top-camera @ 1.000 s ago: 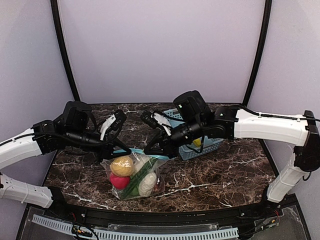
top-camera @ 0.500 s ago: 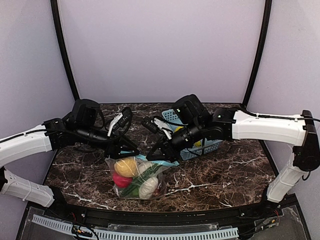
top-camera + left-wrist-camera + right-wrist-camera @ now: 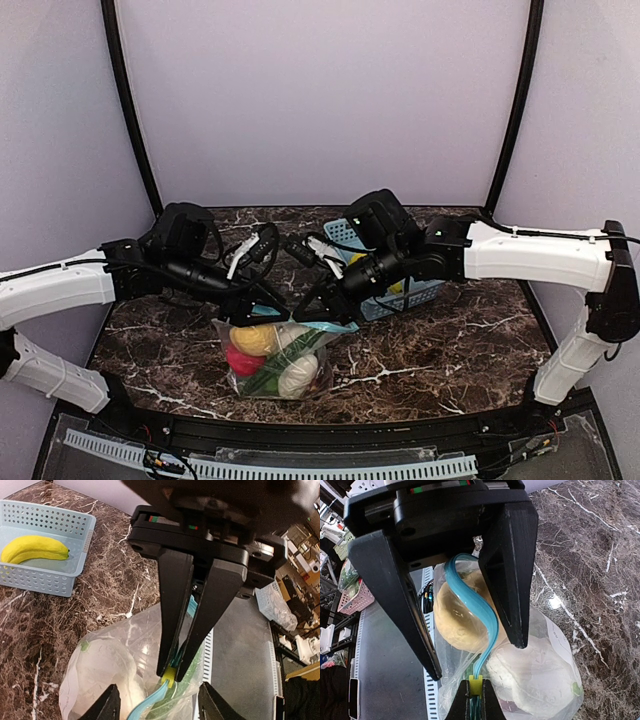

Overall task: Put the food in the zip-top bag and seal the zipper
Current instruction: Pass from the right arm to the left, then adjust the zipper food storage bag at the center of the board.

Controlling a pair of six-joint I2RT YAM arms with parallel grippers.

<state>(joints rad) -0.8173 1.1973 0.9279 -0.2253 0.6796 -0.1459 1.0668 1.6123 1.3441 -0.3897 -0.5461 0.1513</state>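
Filled zip-top bag between two grippers, mouth unsealed.
Top view: shows the bag on the marble table, left gripper and right gripper at its mouth. Left wrist view: shows the right gripper clamped on the zipper end, banana in the blue basket. Right wrist view: shows left fingers spread astride the buckled strip; risks sealing crookedly, banana left out.

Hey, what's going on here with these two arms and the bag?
The right gripper is pinched shut on the teal zipper of the filled zip-top bag. The left gripper is open, its fingers either side of that zipper. A banana lies in the blue basket, not yet bagged.
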